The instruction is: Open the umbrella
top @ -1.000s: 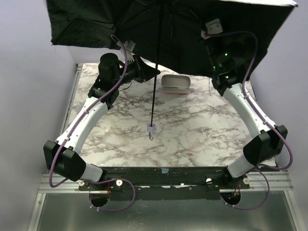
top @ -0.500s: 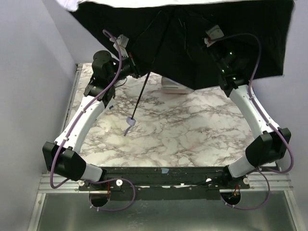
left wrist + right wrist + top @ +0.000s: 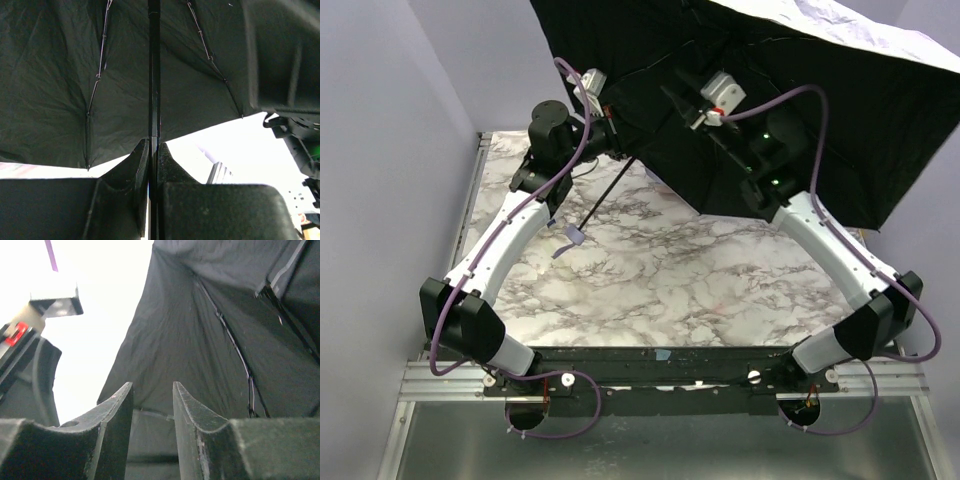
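Note:
The umbrella's canopy (image 3: 840, 120) is spread wide over the table's far side, black inside with a pale outer face at the top right. Its thin black shaft (image 3: 605, 195) slants down to a small lavender handle (image 3: 568, 240) above the marble. My left gripper (image 3: 618, 148) is shut on the shaft; in the left wrist view the shaft (image 3: 154, 75) runs up from between the closed jaws (image 3: 154, 147) into the canopy (image 3: 60, 90). My right gripper (image 3: 682, 100) is open and empty under the canopy (image 3: 200, 340), its jaws (image 3: 152, 387) apart and holding nothing.
The marble table top (image 3: 650, 280) lies below the arms, with a metal rail (image 3: 470, 200) along its left edge. The right arm (image 3: 295, 130) shows at the right of the left wrist view. The left wrist (image 3: 25, 355) shows at the left of the right wrist view.

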Controlling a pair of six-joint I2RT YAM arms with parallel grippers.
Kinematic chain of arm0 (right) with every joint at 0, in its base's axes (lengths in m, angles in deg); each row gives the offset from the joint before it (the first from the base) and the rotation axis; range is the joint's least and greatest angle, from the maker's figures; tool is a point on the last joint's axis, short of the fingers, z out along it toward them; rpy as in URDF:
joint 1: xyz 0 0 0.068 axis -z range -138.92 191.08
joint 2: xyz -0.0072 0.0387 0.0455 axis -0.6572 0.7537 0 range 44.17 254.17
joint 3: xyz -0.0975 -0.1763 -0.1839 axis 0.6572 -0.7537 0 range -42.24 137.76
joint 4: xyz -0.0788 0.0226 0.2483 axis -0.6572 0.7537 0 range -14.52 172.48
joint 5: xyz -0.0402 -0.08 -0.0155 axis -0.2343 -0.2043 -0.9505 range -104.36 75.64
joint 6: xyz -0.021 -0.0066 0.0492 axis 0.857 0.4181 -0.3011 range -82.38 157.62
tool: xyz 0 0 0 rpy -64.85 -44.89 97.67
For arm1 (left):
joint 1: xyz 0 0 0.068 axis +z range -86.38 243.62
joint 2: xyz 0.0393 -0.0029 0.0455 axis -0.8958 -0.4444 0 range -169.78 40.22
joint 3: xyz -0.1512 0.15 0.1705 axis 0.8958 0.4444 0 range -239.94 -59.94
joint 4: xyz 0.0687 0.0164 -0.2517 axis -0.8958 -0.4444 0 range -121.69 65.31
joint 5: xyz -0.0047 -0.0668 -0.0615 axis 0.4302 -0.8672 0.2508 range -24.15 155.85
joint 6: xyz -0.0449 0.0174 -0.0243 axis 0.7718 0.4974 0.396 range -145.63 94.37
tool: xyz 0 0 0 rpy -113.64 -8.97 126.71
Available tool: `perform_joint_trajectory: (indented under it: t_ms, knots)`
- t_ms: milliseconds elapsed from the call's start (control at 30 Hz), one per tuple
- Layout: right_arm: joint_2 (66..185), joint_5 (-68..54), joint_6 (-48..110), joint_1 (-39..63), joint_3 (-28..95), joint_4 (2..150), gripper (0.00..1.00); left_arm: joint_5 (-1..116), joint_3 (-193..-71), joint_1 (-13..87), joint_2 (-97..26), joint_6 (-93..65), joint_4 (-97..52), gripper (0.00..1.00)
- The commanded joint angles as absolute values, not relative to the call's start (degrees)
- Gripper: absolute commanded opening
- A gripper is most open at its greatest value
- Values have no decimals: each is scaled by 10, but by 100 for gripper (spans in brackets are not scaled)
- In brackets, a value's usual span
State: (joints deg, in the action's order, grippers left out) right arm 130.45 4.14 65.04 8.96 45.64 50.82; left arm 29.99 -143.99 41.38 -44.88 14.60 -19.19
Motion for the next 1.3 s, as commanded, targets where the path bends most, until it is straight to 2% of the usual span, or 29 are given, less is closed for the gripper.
perform_joint_trajectory:
  t_ms: [0, 133, 300, 433, 533, 633, 800, 1000, 1133, 1267]
  knots:
    - [1356, -91, 697, 80, 510, 402, 36, 289, -1434, 401, -429, 146, -114, 0]
    - [1393, -101, 729, 79, 551, 331, 32, 291, -1407, 399, -418, 146, -102, 0]
    - [1470, -121, 753, 80, 700, 303, 27, 291, -1361, 399, -408, 155, -62, 0]
    - [1541, -118, 784, 80, 864, 337, 24, 291, -1318, 400, -411, 190, -14, 0]
    - [1572, -91, 818, 80, 918, 348, 24, 291, -1300, 400, -417, 211, 31, 0]
    - [1555, -64, 813, 80, 885, 365, 23, 291, -1310, 400, -426, 220, 50, 0]
    - [1456, 19, 771, 77, 704, 368, 23, 284, -1347, 402, -441, 218, 78, 0]
    - [1356, 107, 771, 52, 537, 420, 33, 262, -1414, 405, -476, 247, 141, 0]
    - [1314, 100, 735, 48, 494, 471, 38, 245, -1471, 406, -510, 268, 172, 0]
    - [1283, -6, 603, 48, 474, 534, 41, 248, -1504, 406, -534, 296, 195, 0]
